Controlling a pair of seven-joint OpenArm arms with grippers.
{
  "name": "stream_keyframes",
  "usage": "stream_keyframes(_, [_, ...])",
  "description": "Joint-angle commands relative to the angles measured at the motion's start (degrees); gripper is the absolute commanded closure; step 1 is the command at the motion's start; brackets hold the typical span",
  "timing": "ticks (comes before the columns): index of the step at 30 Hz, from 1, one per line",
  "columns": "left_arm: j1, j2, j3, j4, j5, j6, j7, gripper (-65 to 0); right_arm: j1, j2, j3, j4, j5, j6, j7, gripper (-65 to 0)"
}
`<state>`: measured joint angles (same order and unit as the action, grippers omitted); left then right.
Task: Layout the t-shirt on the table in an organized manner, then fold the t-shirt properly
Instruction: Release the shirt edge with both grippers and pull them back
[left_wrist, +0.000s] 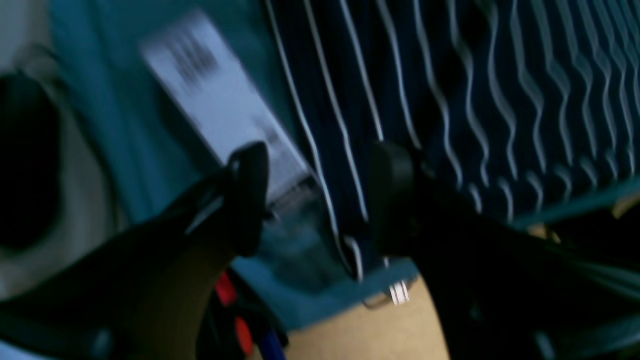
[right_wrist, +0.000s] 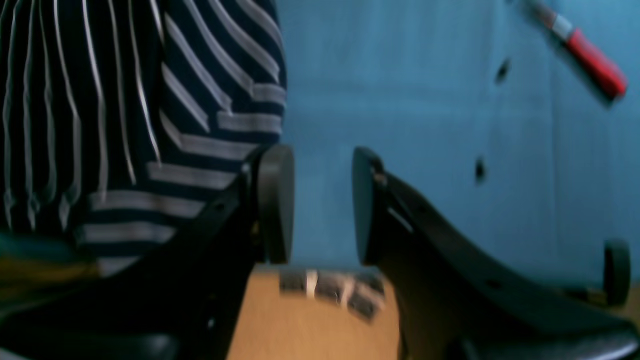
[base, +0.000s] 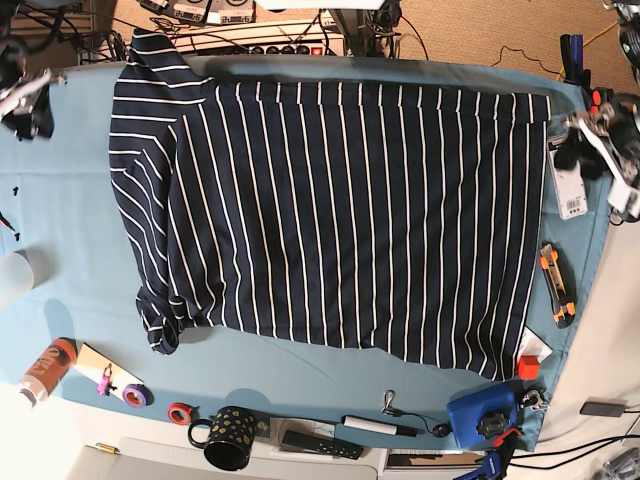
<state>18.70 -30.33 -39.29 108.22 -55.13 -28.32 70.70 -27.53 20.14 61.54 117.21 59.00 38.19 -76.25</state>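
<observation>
In the base view the right claw (base: 28, 100) sits at the far left edge of the tabletop (base: 60, 250), over bare teal cloth and apart from the t-shirt (base: 340, 210). Its wrist view shows the two round pads parted with only blue cloth between them — parted and gripping nothing — while a striped sleeve lies just beside the left pad. A red-handled tool (right_wrist: 590, 60) lies blurred on the cloth at the upper right of that view.

Along the near left edge stand an orange can (base: 45, 368), rolls of tape (base: 135, 394), and a black mug with gold dots (base: 230, 438).

The t-shirt is spread flat across the middle of the tabletop, stripes running from far edge to near edge, its body lying broad and mostly smooth. One sleeve reaches toward the far left corner; the other is bunched at the near left, a little crumpled. The near hem runs slightly slanted.

Further right, a black-and-white marker (base: 375, 427) and a blue box (base: 478, 415) lie by the near edge, and an orange utility knife (base: 558, 285) lies beside the shirt's right edge.

At the far right the left claw (base: 600, 140) hangs over the tabletop's edge by a white tag (base: 568, 190). In its wrist view the pads stand wide apart — the shirt's edge and the tag show between them, neither one pinched.
</observation>
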Motion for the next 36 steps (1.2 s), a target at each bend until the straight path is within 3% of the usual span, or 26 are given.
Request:
stream_keyframes(1, [-1.27,-1.11,-0.33,0.81,-1.07,-0.22,-1.6,-32.8,1.7,1.38,-0.74,-0.44,-0.15,-0.7,1.09,-19.6])
stream_keyframes(5, [-3.8,-1.11,-0.22,0.79,-1.07,-1.53,-1.84,-32.8,8.5,2.56,-7.15,-7.39,-5.22,-2.08,1.75,-19.6])
stream_keyframes(9, [-4.09,-1.09,-0.22,0.74,-1.05,-1.49,-3.06,-32.8,14.21,2.73,-13.29,-17.46,-10.14,-2.05,7.45,-19.6])
stream_keyframes(11, [-4.11,-1.09,-0.22,0.74,-1.05,-1.49,-3.06,-32.8,16.9,2.71,-16.22,-21.51,-11.63,-2.05,7.39,-19.6])
stream_keyframes(18, [-4.11,-0.94,-0.22,0.74,-1.07,-1.49,-3.91,-32.8,21.73,2.69,-27.52,-29.51,-19.67,-2.27,10.86,-19.6])
stream_keyframes(22, [-4.13,-0.81,-0.22,0.74,-1.07,-1.49,-4.09,-32.8,21.97,2.67,-31.65,-30.03,-26.56,-7.72,13.51,-19.6])
stream_keyframes(25, [-4.13,-0.81,-0.22,0.74,-1.09,-1.49,-4.79,-32.8,21.97,2.4,-33.09,-30.03,-28.94,-8.09,13.51,-19.5])
stream_keyframes(26, [-4.28,-0.81,-0.22,0.74,-1.09,-1.51,-4.76,-32.8,21.94,2.27,-33.09,-30.03,-28.92,-8.07,13.27,-17.3])
stream_keyframes(29, [-4.44,-0.81,-0.22,0.74,-1.07,-1.49,-4.79,-32.8,21.94,2.29,-33.03,-30.01,-29.11,-8.11,12.26,0.0])
stream_keyframes(36, [-4.42,-0.81,-0.22,0.74,-1.07,-1.49,-4.81,-32.8,20.98,2.38,-29.92,-27.98,-28.74,-8.09,9.62,0.0])
